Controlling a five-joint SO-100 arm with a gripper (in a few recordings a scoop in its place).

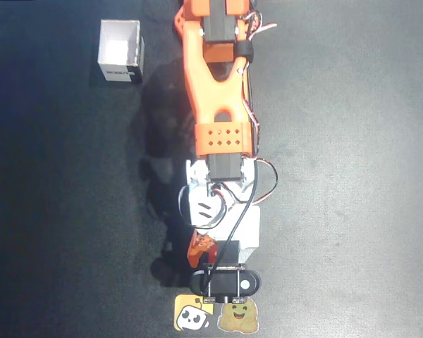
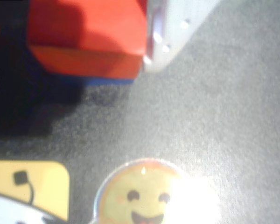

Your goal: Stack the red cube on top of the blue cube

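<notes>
Between my end effector [image 2: 91,28] fingers sits the red cube [image 2: 86,39], large at the top left of the wrist view; a white finger [image 2: 170,32] presses its right face and a dark shape lies along its left, but I am not yet clamped on it. Under the red cube's lower edge a thin blue strip shows, the blue cube [image 2: 107,80], touching it from below as far as I can tell. Along the bottom of that view lie a yellow sticker [image 2: 30,186] at left and a round smiling-face sticker [image 2: 144,196] beside it, partly lost in glare.

From overhead, a white box [image 1: 120,51] stands open at the upper left of the black table [image 1: 352,176]. My orange arm [image 1: 215,91] runs down the middle, its camera [image 1: 224,282] just above the two stickers.
</notes>
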